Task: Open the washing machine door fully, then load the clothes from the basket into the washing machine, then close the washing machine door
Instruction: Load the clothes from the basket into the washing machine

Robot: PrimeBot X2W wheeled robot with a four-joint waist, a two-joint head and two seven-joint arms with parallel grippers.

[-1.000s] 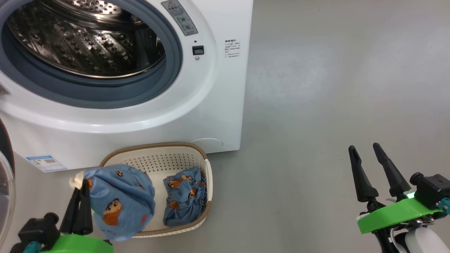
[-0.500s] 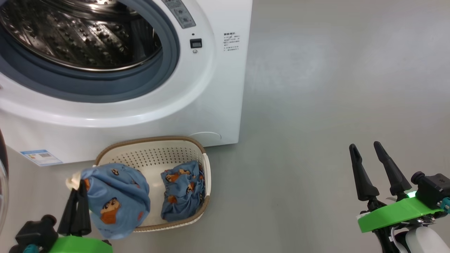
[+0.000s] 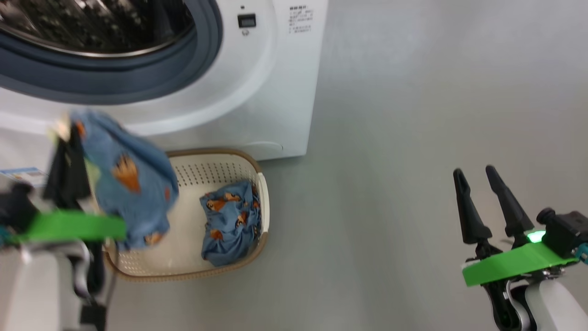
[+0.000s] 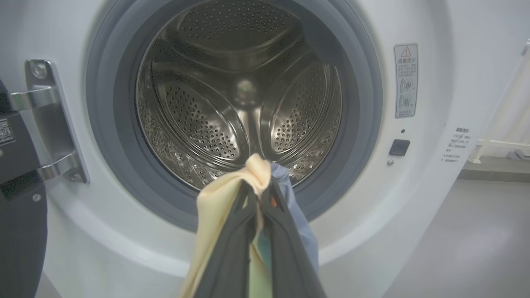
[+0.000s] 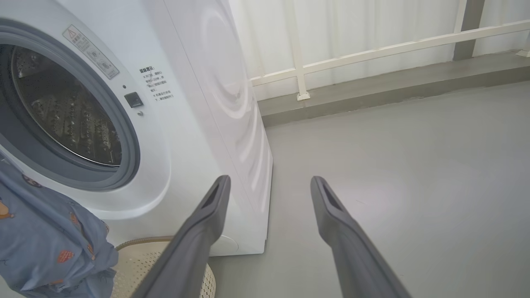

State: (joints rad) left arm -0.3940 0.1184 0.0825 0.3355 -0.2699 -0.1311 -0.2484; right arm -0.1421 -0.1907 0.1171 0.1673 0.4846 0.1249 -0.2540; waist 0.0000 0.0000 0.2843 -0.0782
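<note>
**Head view:** The left pincer point(image 3: 64, 138), fingers pressed together, pinches a bunched blue garment point(image 3: 128, 184) and a scrap of cream cloth point(image 3: 59, 128) at its tips. The bundle hangs to the pincer's right and overlaps the left part of the basket point(image 3: 262, 193). A second blue piece point(image 3: 229, 225) lies inside the basket, further to the right. The washing machine point(image 3: 275, 92) stands just beyond the pincer with its mouth open. This arm is blurred. Well apart on the other side, the right pincer point(image 3: 473, 171) hangs over bare floor point(image 3: 390, 161), fingers spread and touching nothing.

**Left wrist view:** The left pincer's fingers clamp the cream cloth, which drapes down their left side, while blue fabric falls on their right. Straight ahead of the tips is the steel drum point(image 4: 244, 95), ringed by the grey gasket point(image 4: 358, 124). How near the tips are to the opening cannot be told. The washing machine door point(image 4: 16, 231) shows as a dark edge far to the pincer's left, swung out on its metal hinge point(image 4: 45, 120).

**Right wrist view:** The right pincer's two fingers stand wide apart and empty, pointing past the machine's front corner at the floor. Low to their left, the blue garment hangs before the machine's mouth, above the basket's rim. A white railing point(image 5: 372, 47) runs beyond.
</note>
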